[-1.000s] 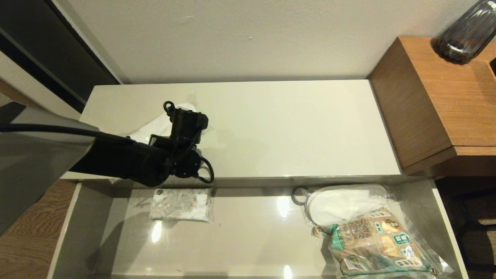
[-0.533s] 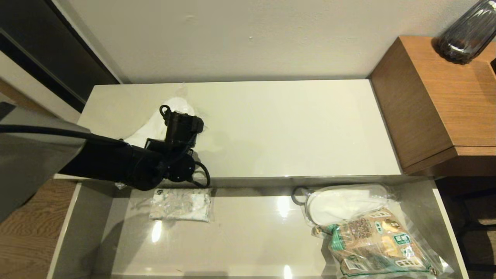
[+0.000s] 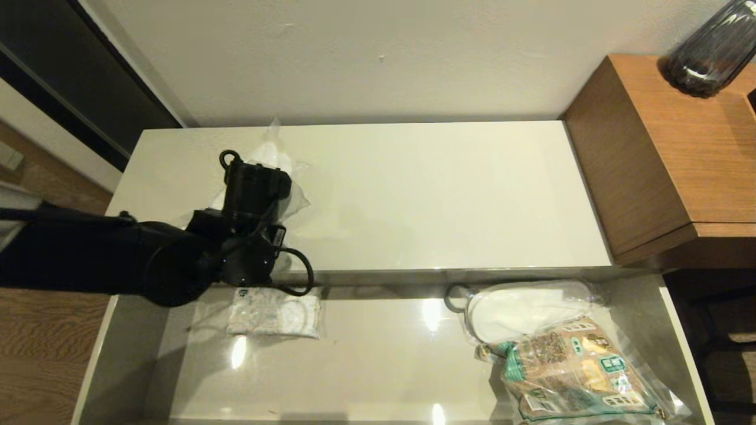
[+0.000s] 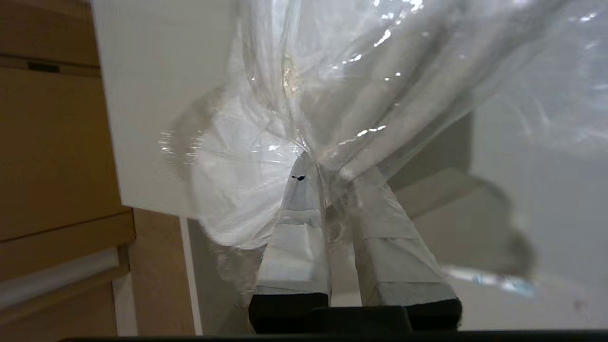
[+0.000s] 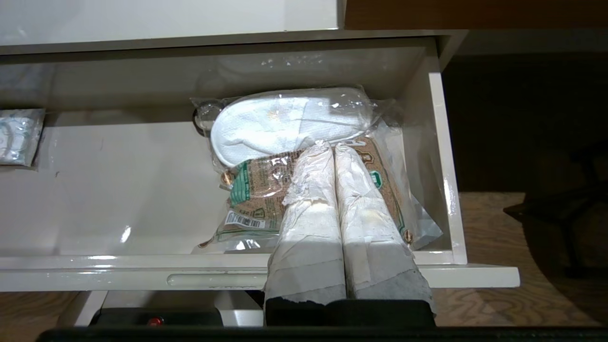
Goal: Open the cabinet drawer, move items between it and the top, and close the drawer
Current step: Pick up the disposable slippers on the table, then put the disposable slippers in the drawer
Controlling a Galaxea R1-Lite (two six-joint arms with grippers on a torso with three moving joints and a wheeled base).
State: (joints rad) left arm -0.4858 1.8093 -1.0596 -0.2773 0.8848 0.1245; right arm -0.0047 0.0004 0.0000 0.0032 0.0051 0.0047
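Note:
The cabinet drawer (image 3: 679, 330) stands pulled out below the top (image 3: 425, 195). My left gripper (image 4: 327, 171) is shut on the bunched clear plastic of one bagged pair of white slippers (image 4: 237, 190), held over the left part of the top. In the head view that bag (image 3: 269, 154) peeks out from behind my left wrist (image 3: 255, 184), which hides the fingers. A second bagged pair of slippers (image 3: 525, 307) (image 5: 285, 123) lies in the drawer's back right corner. My right gripper (image 5: 332, 146) is shut and empty, hovering above the drawer's front edge (image 5: 142, 275) on the right.
A brown-and-green printed bag (image 3: 573, 372) (image 5: 256, 190) overlaps the slippers in the drawer. A small white packet (image 3: 274, 313) (image 5: 16, 135) lies at the drawer's back left. A taller brown wood-grain unit (image 3: 679, 153) with a dark glass vase (image 3: 711, 50) borders the top on the right.
My left gripper has closed on the bagged slippers and risen a little above the left part of the top.

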